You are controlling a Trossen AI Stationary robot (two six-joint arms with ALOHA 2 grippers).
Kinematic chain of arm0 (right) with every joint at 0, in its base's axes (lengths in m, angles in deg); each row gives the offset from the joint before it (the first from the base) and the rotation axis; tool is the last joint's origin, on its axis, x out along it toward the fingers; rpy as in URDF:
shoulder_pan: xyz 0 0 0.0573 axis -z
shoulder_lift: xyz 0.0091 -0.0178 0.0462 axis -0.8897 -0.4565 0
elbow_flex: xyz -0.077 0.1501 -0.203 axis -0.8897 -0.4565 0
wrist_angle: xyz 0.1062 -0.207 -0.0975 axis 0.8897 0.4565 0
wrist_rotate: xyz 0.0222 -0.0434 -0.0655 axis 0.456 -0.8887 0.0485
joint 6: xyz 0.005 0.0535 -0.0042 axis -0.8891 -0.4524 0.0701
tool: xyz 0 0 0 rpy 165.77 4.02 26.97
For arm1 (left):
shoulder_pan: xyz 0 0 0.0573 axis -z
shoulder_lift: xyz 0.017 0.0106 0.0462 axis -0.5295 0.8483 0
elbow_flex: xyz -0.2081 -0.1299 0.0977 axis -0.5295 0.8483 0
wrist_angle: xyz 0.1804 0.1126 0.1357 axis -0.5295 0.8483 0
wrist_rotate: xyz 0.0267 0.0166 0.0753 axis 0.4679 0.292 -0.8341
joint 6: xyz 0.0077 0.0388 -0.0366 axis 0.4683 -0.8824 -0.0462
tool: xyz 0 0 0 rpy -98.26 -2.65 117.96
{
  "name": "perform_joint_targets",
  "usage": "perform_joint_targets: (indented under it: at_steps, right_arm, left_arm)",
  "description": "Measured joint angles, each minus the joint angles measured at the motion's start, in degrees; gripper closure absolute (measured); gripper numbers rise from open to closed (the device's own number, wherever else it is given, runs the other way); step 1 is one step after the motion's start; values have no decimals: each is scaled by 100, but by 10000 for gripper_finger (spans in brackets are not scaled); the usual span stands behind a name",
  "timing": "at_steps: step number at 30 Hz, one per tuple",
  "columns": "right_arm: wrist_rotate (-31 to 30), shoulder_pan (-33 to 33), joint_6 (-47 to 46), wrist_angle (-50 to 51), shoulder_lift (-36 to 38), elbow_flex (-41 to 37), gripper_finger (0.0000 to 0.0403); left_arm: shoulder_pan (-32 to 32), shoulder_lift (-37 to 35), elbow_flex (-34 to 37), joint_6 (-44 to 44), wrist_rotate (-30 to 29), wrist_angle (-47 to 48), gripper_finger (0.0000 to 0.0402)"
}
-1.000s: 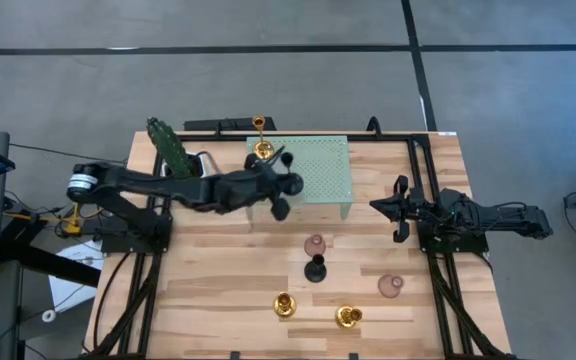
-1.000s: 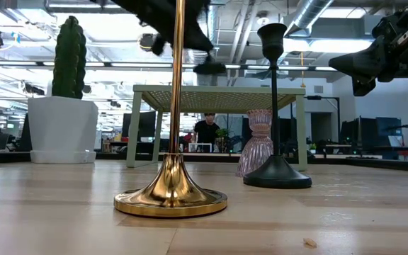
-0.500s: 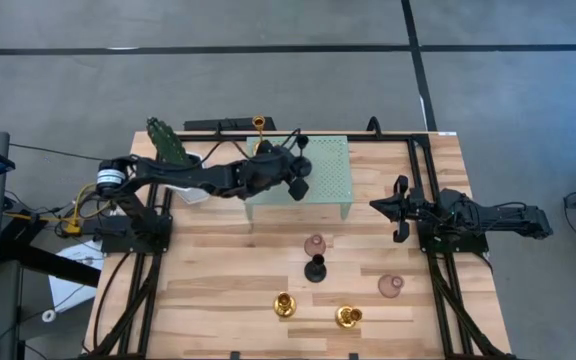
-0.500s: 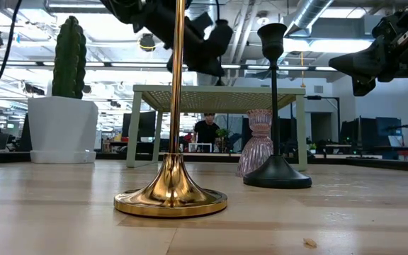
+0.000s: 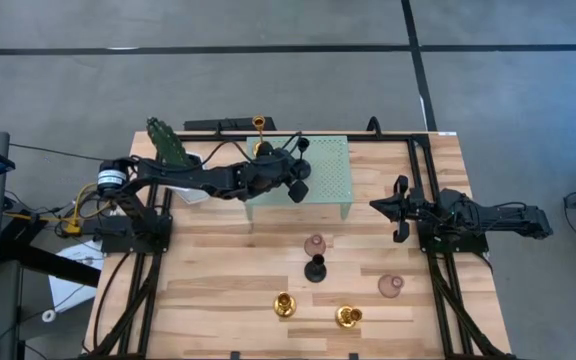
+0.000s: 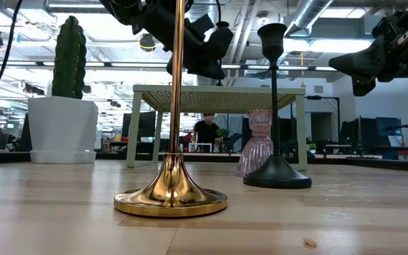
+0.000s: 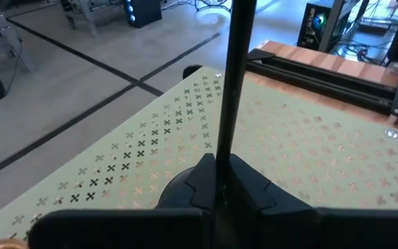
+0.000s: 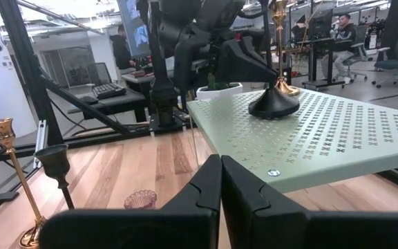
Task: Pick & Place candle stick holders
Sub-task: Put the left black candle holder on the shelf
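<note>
A: The left gripper [image 5: 290,172] is reaching out over the pale green stand [image 5: 326,165] in the high view, and the black holder it is carrying is showing at its fingertips. What else is showing there?

B: A gold holder on the stand [image 5: 260,150] is standing just beside the gripper. Five more holders are waiting on the table [image 5: 198,300] in front, among them a near gold holder [image 5: 284,304] and a free black holder [image 5: 315,268]. The right gripper [image 5: 400,210] is idling at the table's right edge.

A: And the low view?

B: It is looking past those two holders, both upright. The left gripper is hanging above the stand's top, but contact is not showing from there.

A: Is the left wrist view settling the grip?

B: Yes. The fingers are pinching together on the thin stem of the held black holder [image 7: 233,83], low down, just above its base. Gripping that low is probably giving the arm control of the base, so that it lands flat.

A: Which way is it pointing?

B: The stem is running up from the fingers past the camera. So its long axis is lying close to vertical, base down over the perforated top.

A: And the right wrist view?

B: That arm's own fingers are lying closed on nothing. Across the table, the black base is appearing to sit on the stand, near the gold one but apart from it. Letting go is looking like the step in hand.
</note>
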Motion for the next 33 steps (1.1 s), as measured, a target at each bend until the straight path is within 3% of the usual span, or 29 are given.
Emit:
perform_joint_targets:
  at_steps: [9, 22, 33]
  right_arm:
    - [-2, -2, -2, 0, 0, 0, 403]
    - [0, -2, -2, 0, 0, -2, 403]
    - [9, -1, -2, 4, 0, 1, 403]
  left_arm:
    - [-20, 0, 1, 11, 0, 8, 377]
    - [-15, -3, 1, -413, 0, 32, 292]
    - [109, -624, 7, -607, -1, 594, 274]
